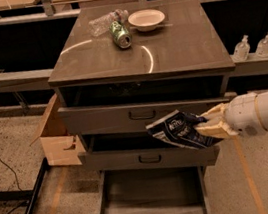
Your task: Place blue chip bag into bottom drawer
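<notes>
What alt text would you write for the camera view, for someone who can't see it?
The robot's cream two-finger gripper, reaching in from the right, holds a dark blue glossy foil chip bag in front of the grey middle drawer, above the open grey wood-grain bottom drawer. A white bowl, green soda can and clear plastic bottle sit on the grey cabinet top.

The gripper [211,124] hung before the right front of the cabinet [186,50], level with the gap between the top drawer [100,118] and the middle drawer [117,158], clamped on the right end of the bag [178,130], which stuck out to its left. The bottom drawer [152,189] stood pulled out below and left of the gripper. Above, behind and left of it, on the cabinet top, lay a bowl [146,19], a can [120,33] and a bottle [103,23]. A box [58,138] sat far to its left
</notes>
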Controlling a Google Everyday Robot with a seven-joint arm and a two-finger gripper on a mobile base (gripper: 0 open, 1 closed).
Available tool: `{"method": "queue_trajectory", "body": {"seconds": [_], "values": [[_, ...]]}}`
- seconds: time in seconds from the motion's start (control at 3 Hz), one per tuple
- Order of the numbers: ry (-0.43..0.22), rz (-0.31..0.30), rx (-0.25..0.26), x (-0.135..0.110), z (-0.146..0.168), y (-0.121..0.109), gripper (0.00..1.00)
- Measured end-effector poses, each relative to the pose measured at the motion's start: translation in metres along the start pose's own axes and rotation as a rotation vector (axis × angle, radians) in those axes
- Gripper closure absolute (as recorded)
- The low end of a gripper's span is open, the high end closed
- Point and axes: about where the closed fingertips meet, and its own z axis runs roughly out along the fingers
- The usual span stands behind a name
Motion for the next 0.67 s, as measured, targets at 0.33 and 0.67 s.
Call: {"method": "queue_trajectory", "body": {"seconds": [0.33, 0.67], "values": [[0.049, 0.056, -0.032, 0.04, 0.036, 0.036, 1.0], [0.048, 0.1, -0.067, 0.078, 0.078, 0.072, 1.0]]}}
